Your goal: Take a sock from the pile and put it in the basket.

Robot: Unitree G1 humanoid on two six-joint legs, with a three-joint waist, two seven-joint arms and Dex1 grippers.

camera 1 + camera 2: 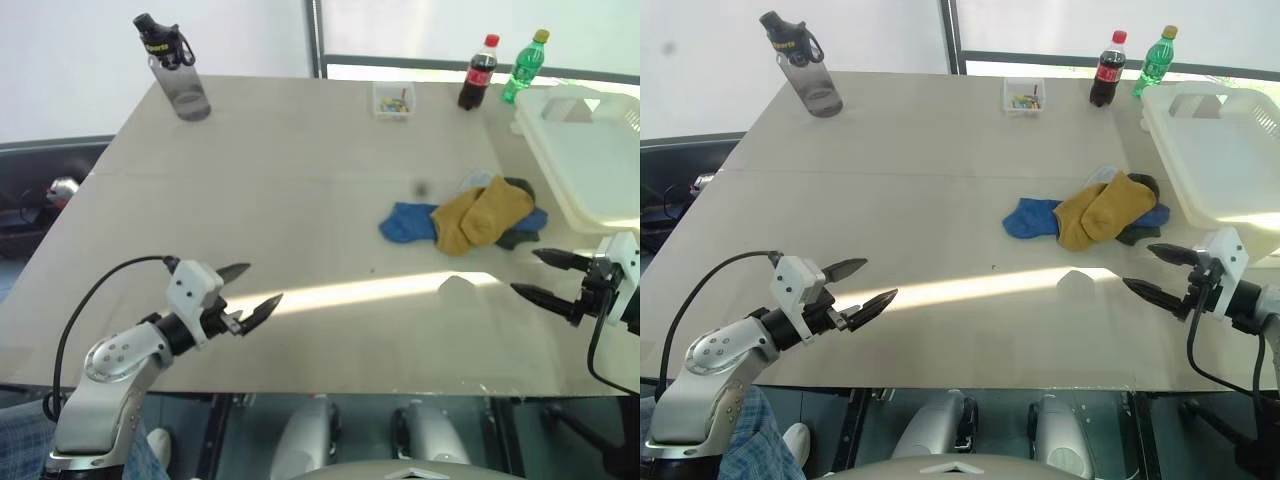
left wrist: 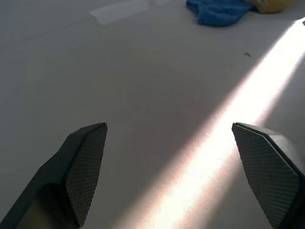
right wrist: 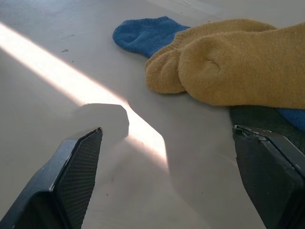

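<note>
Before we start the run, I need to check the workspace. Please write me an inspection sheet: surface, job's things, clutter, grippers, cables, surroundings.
Surface: pale table, a sunlit stripe across the near part.
Job's things: sock pile (blue, yellow, dark) on the table right of centre; white basket at the right edge, beside the pile.
Clutter: water bottle, small clear box, cola bottle, green bottle, all along the far edge.
Grippers: left gripper open, empty, near edge; right gripper open, empty, just short of the pile.
Cables: black cable looping at the left arm.
Surroundings: window behind the table.
</note>
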